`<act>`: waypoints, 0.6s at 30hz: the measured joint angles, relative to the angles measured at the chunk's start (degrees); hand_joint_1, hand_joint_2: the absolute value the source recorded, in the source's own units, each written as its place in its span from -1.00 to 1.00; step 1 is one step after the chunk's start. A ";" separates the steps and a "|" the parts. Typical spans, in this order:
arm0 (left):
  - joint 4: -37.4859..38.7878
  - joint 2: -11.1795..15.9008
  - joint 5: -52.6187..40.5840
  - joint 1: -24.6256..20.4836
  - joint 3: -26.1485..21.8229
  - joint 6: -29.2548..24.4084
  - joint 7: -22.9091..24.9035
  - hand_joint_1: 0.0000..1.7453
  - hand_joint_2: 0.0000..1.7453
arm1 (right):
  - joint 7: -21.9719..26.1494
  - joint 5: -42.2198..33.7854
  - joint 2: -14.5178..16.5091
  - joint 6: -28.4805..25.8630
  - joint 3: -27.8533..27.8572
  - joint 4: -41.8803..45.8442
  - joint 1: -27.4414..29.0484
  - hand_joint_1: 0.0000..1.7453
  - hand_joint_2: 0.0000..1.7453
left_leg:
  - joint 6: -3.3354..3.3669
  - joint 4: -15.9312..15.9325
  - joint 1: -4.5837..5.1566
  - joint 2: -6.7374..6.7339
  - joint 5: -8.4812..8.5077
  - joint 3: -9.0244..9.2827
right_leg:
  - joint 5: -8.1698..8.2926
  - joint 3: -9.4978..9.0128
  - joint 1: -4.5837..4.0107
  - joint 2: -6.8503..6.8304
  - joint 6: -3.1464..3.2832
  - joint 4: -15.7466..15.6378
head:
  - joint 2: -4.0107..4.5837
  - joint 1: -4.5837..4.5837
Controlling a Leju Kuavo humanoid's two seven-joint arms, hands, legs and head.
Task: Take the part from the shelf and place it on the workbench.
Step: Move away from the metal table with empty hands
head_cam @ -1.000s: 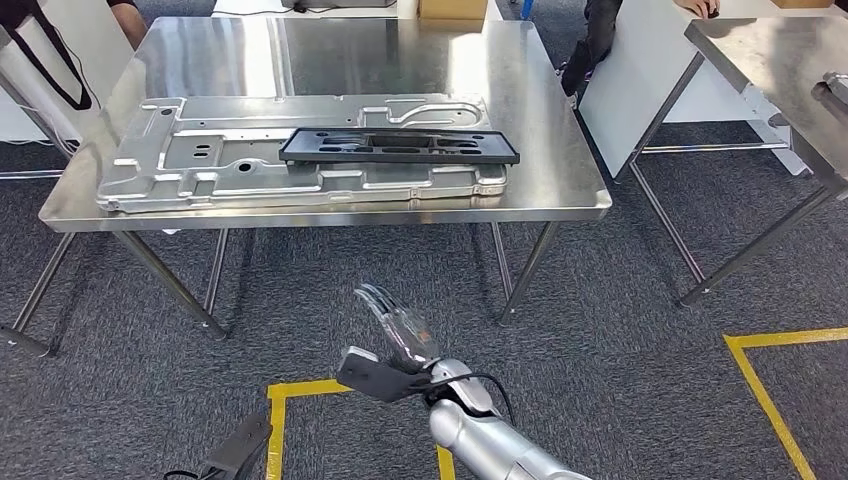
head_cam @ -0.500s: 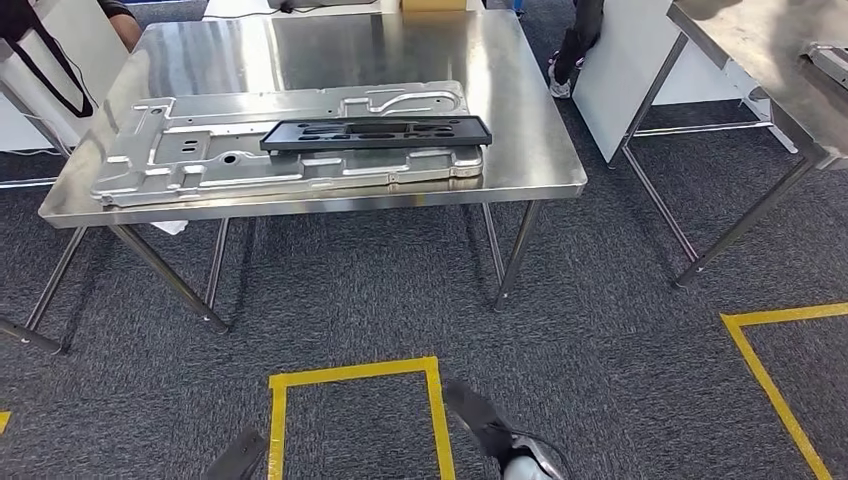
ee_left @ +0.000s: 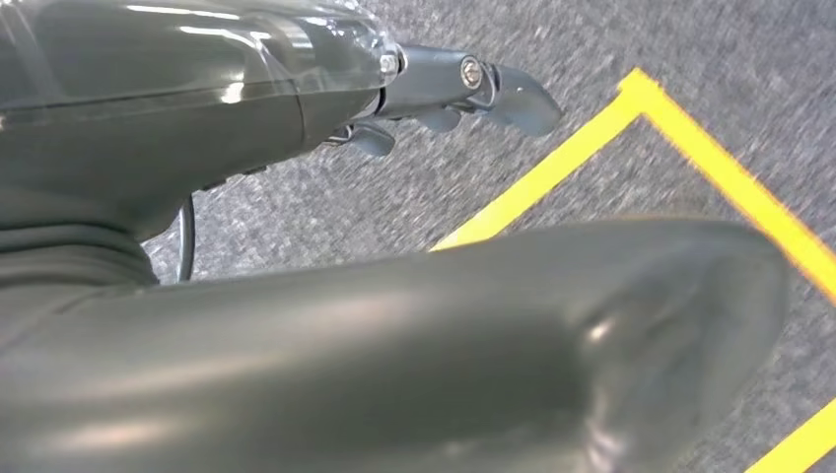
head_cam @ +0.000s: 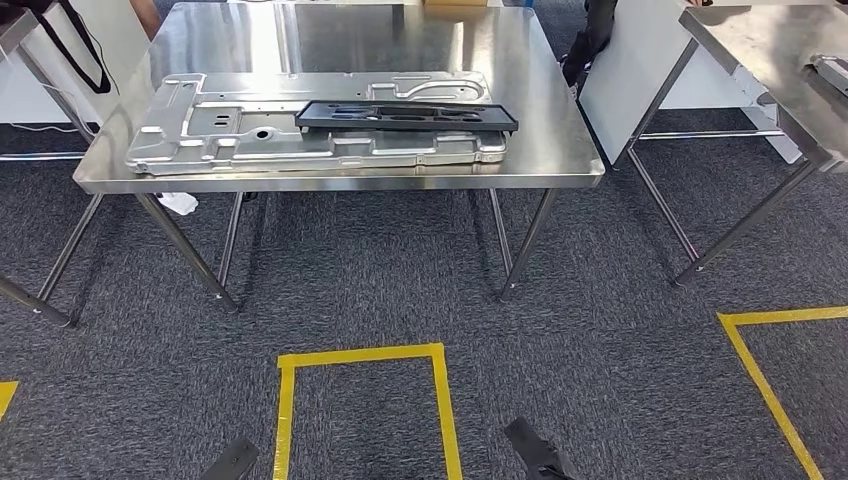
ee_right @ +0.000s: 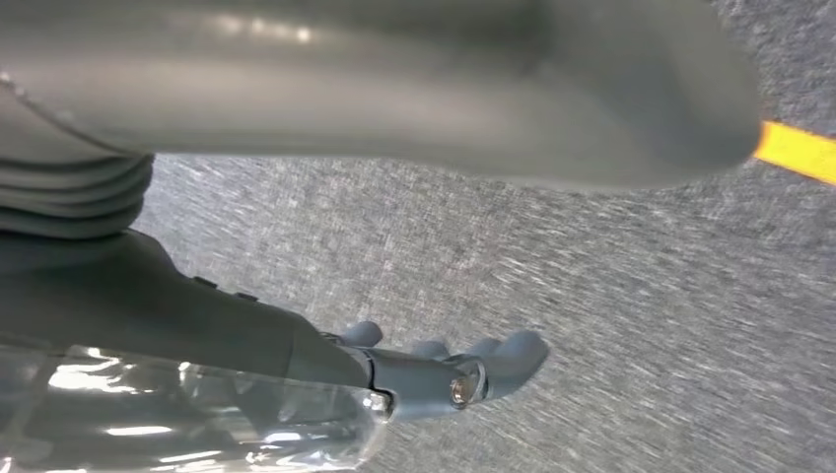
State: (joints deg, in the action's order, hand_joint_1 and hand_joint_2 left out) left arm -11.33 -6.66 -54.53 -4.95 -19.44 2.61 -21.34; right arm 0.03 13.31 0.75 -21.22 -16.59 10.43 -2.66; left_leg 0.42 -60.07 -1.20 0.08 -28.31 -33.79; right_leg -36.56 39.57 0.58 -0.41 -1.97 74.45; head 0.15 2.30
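Note:
A long black plastic part (head_cam: 405,115) lies flat on a large stamped silver metal panel (head_cam: 300,140), which rests on the steel workbench (head_cam: 560,150) ahead of me. My left hand (head_cam: 232,462) hangs low at the bottom edge of the head view, well short of the bench. My right hand (head_cam: 535,455) hangs low too. In the left wrist view the left hand (ee_left: 296,108) is over grey carpet, its fingers (ee_left: 473,84) stretched out and holding nothing. The right hand (ee_right: 296,365) also holds nothing, its fingers (ee_right: 473,370) apart above the carpet.
A second steel table (head_cam: 770,50) stands at the right with a metal piece (head_cam: 830,70) on it. A white board (head_cam: 630,70) leans between the tables. Yellow tape (head_cam: 360,355) marks a square on the carpet in front of me, and more tape (head_cam: 770,320) lies at the right.
My right arm has dropped from a raised position in front of me to the bottom edge. The camera has shifted, so the bench sits a little differently in the picture.

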 joint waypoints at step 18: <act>-0.01 -0.95 -1.13 -1.75 0.20 0.13 0.27 -1.00 -1.00 | -6.55 1.81 0.22 1.66 -0.01 -0.84 0.13 -1.00 -1.00 | -2.94 -11.12 0.08 0.02 -5.32 -1.76 | 8.97 -6.78 -0.64 0.10 2.82 -16.51 | 0.00 -1.07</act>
State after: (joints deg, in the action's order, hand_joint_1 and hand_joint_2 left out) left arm -11.34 -7.61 -55.65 -6.70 -19.23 2.74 -21.07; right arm -6.51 15.12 0.97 -19.55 -16.61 9.60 -2.53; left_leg -2.52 -71.19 -1.12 0.11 -33.63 -35.56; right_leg -27.59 32.79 -0.06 -0.30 0.85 57.94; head 0.15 1.23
